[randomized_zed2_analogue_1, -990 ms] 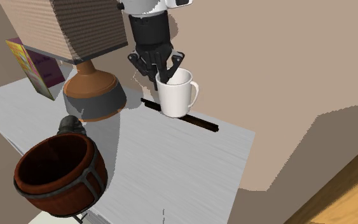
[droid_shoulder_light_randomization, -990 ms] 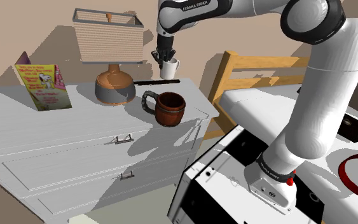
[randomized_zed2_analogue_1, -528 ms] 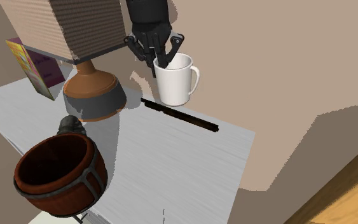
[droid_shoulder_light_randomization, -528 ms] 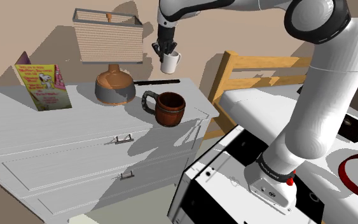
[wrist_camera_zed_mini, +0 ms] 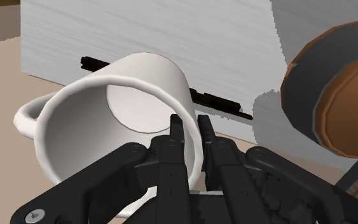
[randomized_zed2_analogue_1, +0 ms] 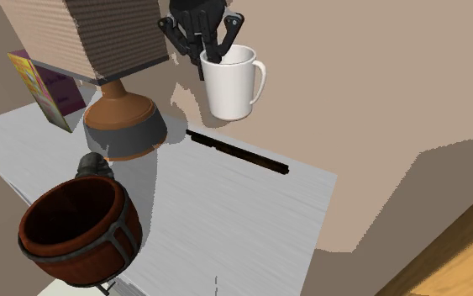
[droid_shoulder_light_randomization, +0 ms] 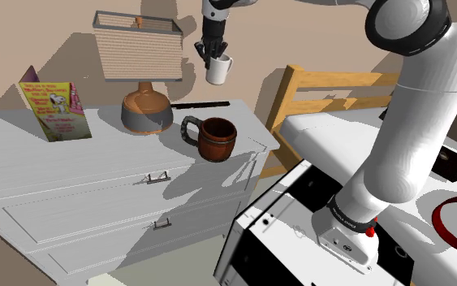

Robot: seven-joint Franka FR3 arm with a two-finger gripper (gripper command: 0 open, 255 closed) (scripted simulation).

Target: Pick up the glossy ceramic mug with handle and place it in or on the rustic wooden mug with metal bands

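white dresser [droid_shoulder_light_randomization: 97, 154] w/ a pale streaked top and two drawers w/ small metal handles [droid_shoulder_light_randomization: 157, 177]. tan walls behind. at the shoulder view's right a bed [droid_shoulder_light_randomization: 299, 89] w/ light wooden frame and white mattress. on the top: a lamp [droid_shoulder_light_randomization: 146, 107] w/ brown-and-grey base and woven shade, a bright picture book [droid_shoulder_light_randomization: 54, 110] stood up near the far corner, and a thin black rod [randomized_zed2_analogue_1: 239, 151] lying flat by the back edge.

containers: brown wooden mug [randomized_zed2_analogue_1: 79, 227] w/ dark bands stands upright on the top, toward the front, handle twd the lamp. its inside shows plain brown wall and floor. white glossy mug [randomized_zed2_analogue_1: 230, 84] hangs in the air above the rod, about upright, clear of the surface, well apart from the wooden mug, handle twd the second exterior view's right.

gripper [wrist_camera_zed_mini: 190, 124] comes down from above and is clamped on the white mug's rim: one finger [wrist_camera_zed_mini: 176, 121] inside the cup, the other outside, wall pinched btw them.
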